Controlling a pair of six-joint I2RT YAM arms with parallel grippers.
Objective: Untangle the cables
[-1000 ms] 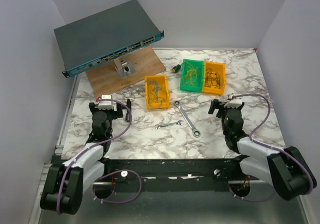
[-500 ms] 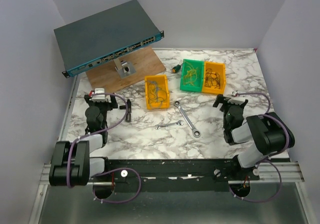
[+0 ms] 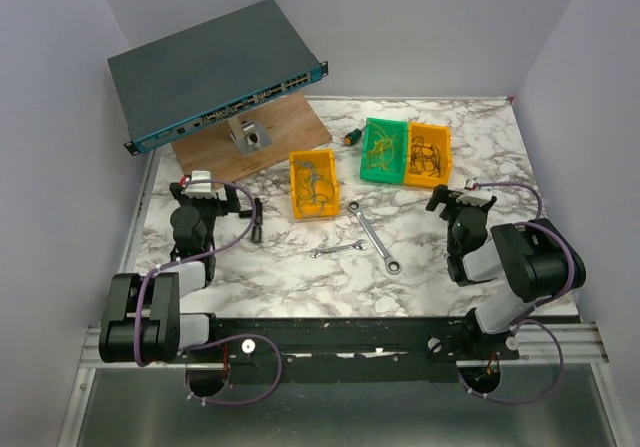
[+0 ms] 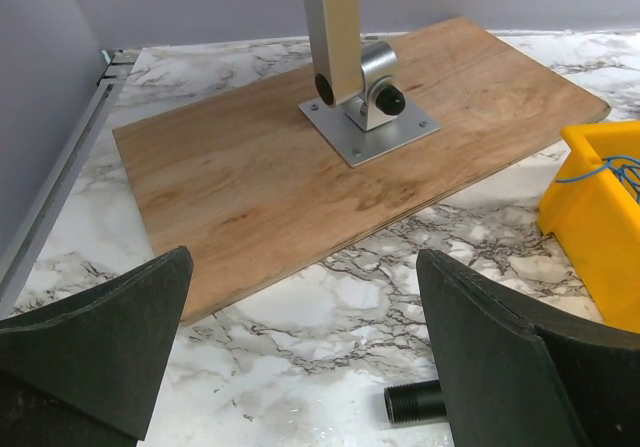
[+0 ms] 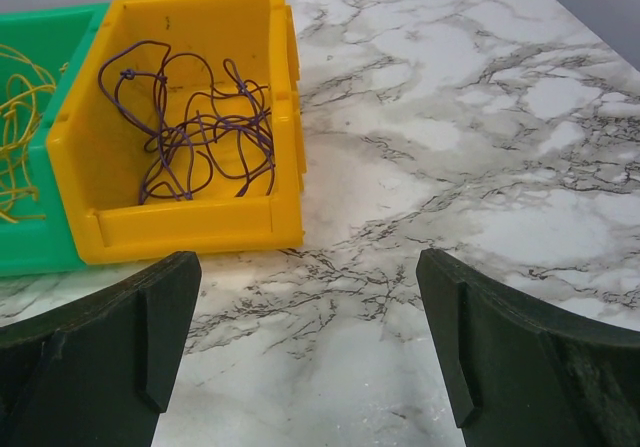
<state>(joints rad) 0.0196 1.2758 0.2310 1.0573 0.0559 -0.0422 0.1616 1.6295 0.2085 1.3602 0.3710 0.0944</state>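
Observation:
The cables are thin wires lying in three bins. Purple wires (image 5: 195, 117) fill the right yellow bin (image 3: 428, 154). Yellow wires (image 5: 18, 117) lie in the green bin (image 3: 384, 150). A blue wire (image 4: 612, 167) shows in the left yellow bin (image 3: 313, 184). My left gripper (image 3: 218, 199) (image 4: 303, 267) hovers open over bare marble, left of that bin and near the wooden board. Short of the purple-wire bin, my right gripper (image 3: 460, 199) (image 5: 308, 262) stands open with nothing between its fingers.
Two silver wrenches (image 3: 375, 235) (image 3: 337, 251) lie mid-table. A network switch (image 3: 215, 72) sits tilted on a metal stand (image 4: 355, 87) bolted to a wooden board (image 4: 280, 177). A short black threaded stud (image 4: 412, 403) lies by my left gripper's right finger. A small yellow-green part (image 3: 351, 137) is beside the green bin.
Both arms have folded upward at the elbows near their bases. The left gripper shifted slightly farther away, and the right one slightly farther. Nothing was picked up.

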